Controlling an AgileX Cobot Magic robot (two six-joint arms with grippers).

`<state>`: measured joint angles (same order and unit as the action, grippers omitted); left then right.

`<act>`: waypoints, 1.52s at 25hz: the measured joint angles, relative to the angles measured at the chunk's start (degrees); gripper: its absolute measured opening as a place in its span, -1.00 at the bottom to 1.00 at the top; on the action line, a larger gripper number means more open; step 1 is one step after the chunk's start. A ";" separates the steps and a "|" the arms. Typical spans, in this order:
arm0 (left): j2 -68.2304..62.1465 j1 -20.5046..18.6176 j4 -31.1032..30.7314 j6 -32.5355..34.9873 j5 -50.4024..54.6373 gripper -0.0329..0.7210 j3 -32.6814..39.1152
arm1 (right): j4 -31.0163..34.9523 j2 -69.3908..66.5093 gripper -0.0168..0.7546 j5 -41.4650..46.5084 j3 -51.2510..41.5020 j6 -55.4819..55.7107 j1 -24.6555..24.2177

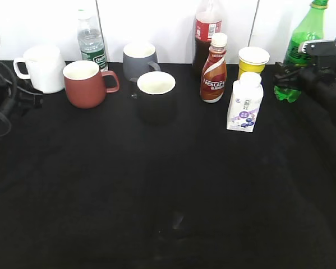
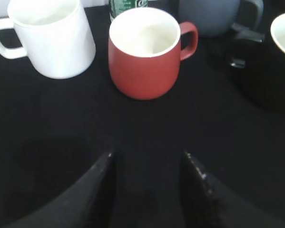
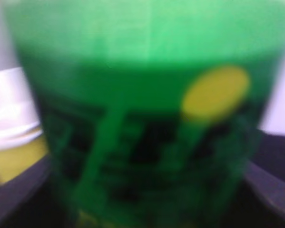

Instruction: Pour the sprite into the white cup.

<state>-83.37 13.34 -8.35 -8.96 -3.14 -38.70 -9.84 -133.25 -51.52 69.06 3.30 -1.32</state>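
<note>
Looks like a test room or lab, not a home kitchen. Black cloth (image 1: 156,190) spread flat over the table, plain white wall panels (image 1: 156,22) right behind. Mugs (image 1: 88,83) and drink bottles (image 1: 213,68) lined up in rows near the wall like things set out for a try-out. Black robot arm (image 1: 319,78) with a camera on the right side, another arm with dark cables (image 1: 2,101) held above the table at the left edge

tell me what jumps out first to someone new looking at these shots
The green sprite at the far right back edge, with the right gripper around its lower body; it fills the right wrist view. Next, the mugs at back left: the white cup beside a red mug, both facing the open left gripper.
</note>
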 joint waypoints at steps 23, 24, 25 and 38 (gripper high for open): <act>65.30 0.05 10.77 6.10 69.00 0.38 4.04 | 11.60 83.87 0.53 107.80 -30.02 -3.83 14.33; 70.53 0.05 10.76 6.10 69.12 0.38 5.57 | 11.60 91.23 0.53 107.98 -34.77 -3.83 14.33; 74.23 0.05 10.71 6.10 69.07 0.38 5.79 | 11.60 97.45 0.53 109.05 -38.10 -3.30 14.33; 78.08 0.05 11.71 11.92 63.75 0.35 8.13 | 11.56 122.86 0.52 111.17 -40.50 -2.80 14.33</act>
<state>-5.29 13.39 3.35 2.97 60.61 -30.57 1.72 -10.38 59.65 28.57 0.50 13.01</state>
